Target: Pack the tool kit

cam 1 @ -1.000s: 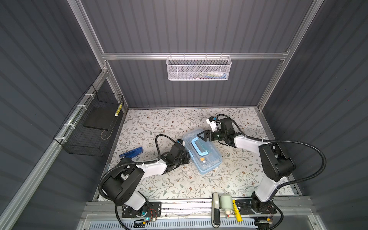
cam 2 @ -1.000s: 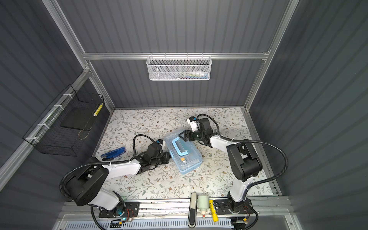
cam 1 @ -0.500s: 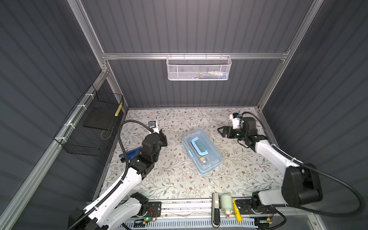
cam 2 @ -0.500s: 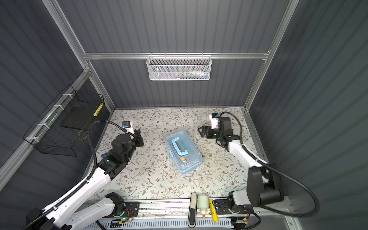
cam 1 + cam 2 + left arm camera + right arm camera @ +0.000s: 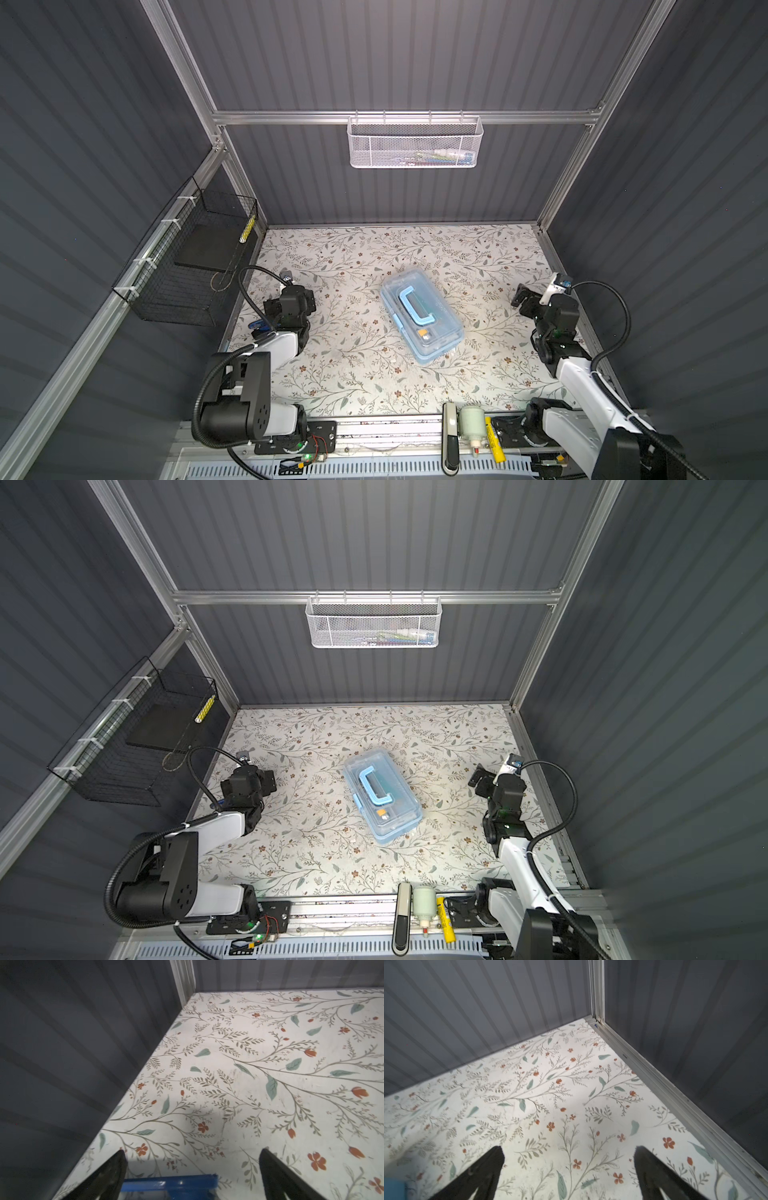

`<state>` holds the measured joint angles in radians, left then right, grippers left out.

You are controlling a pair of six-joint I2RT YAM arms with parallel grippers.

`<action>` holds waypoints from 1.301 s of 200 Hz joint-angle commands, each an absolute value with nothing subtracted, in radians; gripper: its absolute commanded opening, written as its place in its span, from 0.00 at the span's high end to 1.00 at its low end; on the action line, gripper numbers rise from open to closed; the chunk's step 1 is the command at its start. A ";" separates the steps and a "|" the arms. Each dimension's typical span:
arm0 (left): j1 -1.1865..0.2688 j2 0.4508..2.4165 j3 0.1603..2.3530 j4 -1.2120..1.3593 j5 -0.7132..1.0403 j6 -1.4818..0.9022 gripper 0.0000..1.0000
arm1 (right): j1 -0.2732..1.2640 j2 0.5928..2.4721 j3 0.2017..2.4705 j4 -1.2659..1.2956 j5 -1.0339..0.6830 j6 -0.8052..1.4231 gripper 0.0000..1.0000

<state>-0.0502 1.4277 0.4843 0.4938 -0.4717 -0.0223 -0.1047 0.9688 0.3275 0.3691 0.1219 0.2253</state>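
The tool kit (image 5: 422, 316) is sitting shut at the centre of the floral table (image 5: 357, 374), something orange showing through its clear lid, while the left gripper (image 5: 192, 1151) at middle left and the right gripper (image 5: 568, 1148) at middle right are hanging well apart from it, fingers spread wide, holding nothing. The white mesh basket (image 5: 413, 143) at upper centre is holding small items (image 5: 442, 157) too blurred to name; the black wire basket (image 5: 195, 266) at left is carrying a dark slab (image 5: 203, 249).
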 commanded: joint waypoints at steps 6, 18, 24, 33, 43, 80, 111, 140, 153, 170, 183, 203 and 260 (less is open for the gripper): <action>-0.038 1.496 0.544 0.573 -0.295 -0.029 0.00 | -0.104 1.027 0.292 0.688 0.097 0.166 0.01; -0.037 1.535 0.541 0.615 -0.253 -0.035 0.01 | -0.104 1.088 0.284 0.763 0.100 0.150 0.01; -0.037 1.559 0.537 0.643 -0.241 -0.038 0.00 | -0.104 1.126 0.284 0.795 0.104 0.140 0.01; -0.037 1.600 0.533 0.696 -0.215 -0.039 0.00 | -0.105 1.195 0.302 0.816 0.106 0.144 0.01; -0.037 1.643 0.539 0.721 -0.155 -0.012 0.00 | -0.103 1.235 0.338 0.747 0.085 0.137 0.01; -0.038 1.723 0.469 0.923 -0.106 0.017 0.00 | -0.081 1.491 0.229 1.216 0.000 0.077 0.01; -0.038 1.714 0.478 0.895 -0.103 0.011 0.00 | -0.075 1.464 0.304 1.029 -0.143 0.016 0.01; -0.038 1.717 0.475 0.905 -0.103 0.012 0.00 | -0.077 1.459 0.303 1.025 -0.133 0.023 0.01; -0.038 1.717 0.476 0.902 -0.103 0.011 0.00 | -0.077 1.449 0.319 0.974 -0.136 0.024 0.01; -0.038 1.717 0.476 0.901 -0.104 0.011 0.00 | -0.078 1.459 0.311 1.004 -0.137 0.026 0.01; -0.038 1.717 0.476 0.902 -0.104 0.011 0.00 | -0.078 1.454 0.314 0.989 -0.136 0.025 0.01; -0.038 1.716 0.476 0.902 -0.104 0.011 0.00 | -0.078 1.456 0.313 0.997 -0.137 0.025 0.01; -0.038 1.716 0.476 0.902 -0.103 0.011 0.00 | -0.067 1.457 0.312 0.998 -0.100 0.023 0.01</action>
<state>-0.0441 1.7092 0.4866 0.8776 -0.1177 -0.0029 -0.0757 1.4536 0.2985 0.9791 -0.1226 0.0395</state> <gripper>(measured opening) 0.996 0.992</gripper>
